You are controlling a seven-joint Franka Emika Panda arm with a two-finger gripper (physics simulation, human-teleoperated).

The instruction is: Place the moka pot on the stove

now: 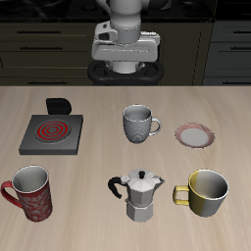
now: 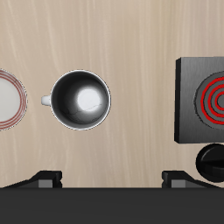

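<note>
The silver moka pot [image 1: 142, 194] stands upright near the table's front edge, its black handle pointing toward the red mug. The stove [image 1: 51, 132] is a flat dark grey square with red coil rings and a black knob block at its back edge; the wrist view also shows the stove [image 2: 203, 101]. My gripper [image 1: 125, 71] hangs high over the table's back edge, far from the pot. In the wrist view the gripper [image 2: 112, 179] is open, its fingertips [image 2: 44, 179] wide apart with nothing between them. That view does not show the moka pot.
A grey patterned mug [image 1: 139, 124] stands mid-table, ahead of the gripper in the wrist view [image 2: 80, 100]. A pink-rimmed plate [image 1: 196, 135] lies beside it. A red mug [image 1: 29, 191] and a yellow mug [image 1: 206, 193] flank the pot near the front edge.
</note>
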